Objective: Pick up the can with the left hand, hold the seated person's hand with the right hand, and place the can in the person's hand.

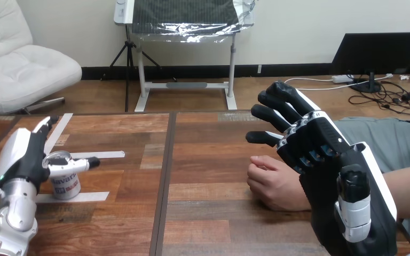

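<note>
wooden table (203,160): a white can (66,186) with silver top stands at eight o'clock, left hand (24,160) against it, fingers straight; right hand (320,160), fingers spread, hovers over the person's hand (272,184) at four o'clock.

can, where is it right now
In the head view the can stands on the table at the left, between white tape strips, right beside the left hand.
</note>
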You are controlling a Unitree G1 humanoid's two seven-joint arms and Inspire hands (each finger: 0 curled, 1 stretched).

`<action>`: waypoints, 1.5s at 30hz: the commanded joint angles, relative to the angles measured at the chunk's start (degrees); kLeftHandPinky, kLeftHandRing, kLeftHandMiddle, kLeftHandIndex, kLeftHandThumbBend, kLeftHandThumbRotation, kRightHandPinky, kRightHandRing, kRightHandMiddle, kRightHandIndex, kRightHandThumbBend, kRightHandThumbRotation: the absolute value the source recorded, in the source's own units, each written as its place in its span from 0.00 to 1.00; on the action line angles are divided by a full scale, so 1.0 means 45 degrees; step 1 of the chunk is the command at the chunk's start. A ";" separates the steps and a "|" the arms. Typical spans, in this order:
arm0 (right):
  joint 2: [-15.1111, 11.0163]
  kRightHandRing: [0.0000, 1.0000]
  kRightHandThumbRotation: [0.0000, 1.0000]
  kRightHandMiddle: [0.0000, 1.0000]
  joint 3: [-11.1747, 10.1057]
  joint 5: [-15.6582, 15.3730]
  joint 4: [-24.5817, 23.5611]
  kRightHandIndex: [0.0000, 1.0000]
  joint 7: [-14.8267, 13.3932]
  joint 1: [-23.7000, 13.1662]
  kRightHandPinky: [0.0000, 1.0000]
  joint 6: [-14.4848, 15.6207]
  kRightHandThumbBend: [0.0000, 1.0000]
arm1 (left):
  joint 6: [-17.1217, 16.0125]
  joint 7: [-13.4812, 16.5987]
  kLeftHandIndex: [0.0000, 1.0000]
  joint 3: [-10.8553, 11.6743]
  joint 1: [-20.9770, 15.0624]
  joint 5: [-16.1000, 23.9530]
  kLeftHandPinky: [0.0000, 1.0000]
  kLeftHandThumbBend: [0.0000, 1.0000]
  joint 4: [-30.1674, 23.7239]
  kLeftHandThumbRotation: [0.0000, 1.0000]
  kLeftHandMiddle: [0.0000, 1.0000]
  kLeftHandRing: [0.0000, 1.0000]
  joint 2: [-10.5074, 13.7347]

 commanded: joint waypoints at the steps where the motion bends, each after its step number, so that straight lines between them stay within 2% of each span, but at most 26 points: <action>1: -0.0004 0.87 0.86 0.88 -0.0100 0.0131 -0.0285 0.87 0.0046 -0.0740 0.74 -0.0170 0.82 | 0.0091 0.0045 0.90 -0.0194 -0.0993 0.0037 0.77 0.90 0.0208 0.23 0.92 0.90 0.0232; 12: -0.0032 0.88 0.86 0.89 -0.0117 0.0256 -0.0303 0.87 0.0115 -0.0721 0.74 -0.0108 0.82 | 0.0280 0.0697 0.89 -0.0847 -0.1195 0.0743 0.75 0.92 0.0841 0.25 0.91 0.89 0.0301; 20: -0.0077 0.88 0.85 0.89 -0.0125 0.0335 -0.0359 0.87 0.0169 -0.0704 0.74 -0.0030 0.82 | 0.0580 0.0890 0.89 -0.1064 -0.1381 0.0871 0.79 0.93 0.1336 0.27 0.92 0.91 0.0235; 25: -0.0133 0.88 0.84 0.89 -0.0127 0.0450 -0.0410 0.87 0.0206 -0.0686 0.75 0.0061 0.83 | 0.1043 0.0782 0.90 -0.1090 -0.1515 0.0748 0.82 0.93 0.1464 0.29 0.93 0.93 0.0124; 33: -0.0176 0.88 0.83 0.89 -0.0107 0.0588 -0.0525 0.87 0.0228 -0.0657 0.75 0.0164 0.83 | 0.1360 0.0651 0.90 -0.1007 -0.1593 0.0532 0.82 0.92 0.1506 0.29 0.93 0.93 -0.0019; 45: -0.0168 0.87 0.82 0.88 -0.0102 0.0555 -0.0638 0.87 0.0156 -0.0618 0.74 0.0248 0.84 | 0.1486 0.0439 0.90 -0.0770 -0.1652 -0.0041 0.79 0.89 0.1628 0.21 0.92 0.91 -0.0203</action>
